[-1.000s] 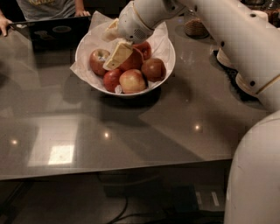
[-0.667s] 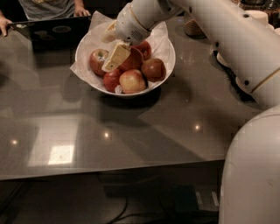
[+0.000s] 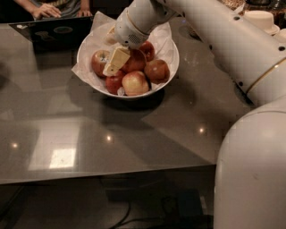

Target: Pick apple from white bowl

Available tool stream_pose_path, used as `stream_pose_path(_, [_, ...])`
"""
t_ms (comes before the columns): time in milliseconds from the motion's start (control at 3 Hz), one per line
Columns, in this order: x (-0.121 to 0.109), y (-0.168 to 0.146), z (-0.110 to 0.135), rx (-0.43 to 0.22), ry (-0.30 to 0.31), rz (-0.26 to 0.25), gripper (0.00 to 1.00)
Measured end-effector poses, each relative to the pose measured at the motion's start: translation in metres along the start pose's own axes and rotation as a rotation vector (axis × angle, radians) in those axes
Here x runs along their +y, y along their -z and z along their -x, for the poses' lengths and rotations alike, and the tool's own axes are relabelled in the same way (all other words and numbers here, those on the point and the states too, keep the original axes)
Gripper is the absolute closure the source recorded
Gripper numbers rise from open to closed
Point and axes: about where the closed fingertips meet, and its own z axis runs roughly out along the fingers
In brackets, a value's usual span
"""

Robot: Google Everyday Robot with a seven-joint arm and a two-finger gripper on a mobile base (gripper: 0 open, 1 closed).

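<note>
The white bowl (image 3: 171, 53), lined with crinkled white paper, stands at the back middle of the grey table and holds several red apples. One apple (image 3: 135, 83) lies at the front and another apple (image 3: 157, 69) at the right. My gripper (image 3: 108, 52) reaches down into the bowl's left half from above. It is open, with one cream finger (image 3: 115, 61) lying over the middle apples beside the left apple (image 3: 99, 60). No apple is held. The white arm (image 3: 223, 40) comes in from the right and hides the bowl's back edge.
A dark laptop (image 3: 53, 31) lies behind the bowl at the back left, with a person's hands (image 3: 47, 10) at it. A white cup (image 3: 261, 19) stands at the back right. The table's front edge (image 3: 107, 175) runs across below.
The gripper has shifted slightly left and lower in the bowl. The apples and the bowl have not moved.
</note>
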Motion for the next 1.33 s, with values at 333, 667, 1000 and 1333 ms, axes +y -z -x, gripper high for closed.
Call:
stream_pose_path(333, [-0.004,-0.01,-0.001,0.01,-0.009,0.003,0.29])
stream_pose_path(667, [-0.004,-0.023,-0.002,0.012,-0.026,0.016,0.28])
stream_pose_path(1000, [-0.003,-0.039,0.0,0.009,-0.037,0.037,0.29])
stream_pose_path(1333, [-0.003,-0.039,0.003,0.007,-0.039,0.041,0.31])
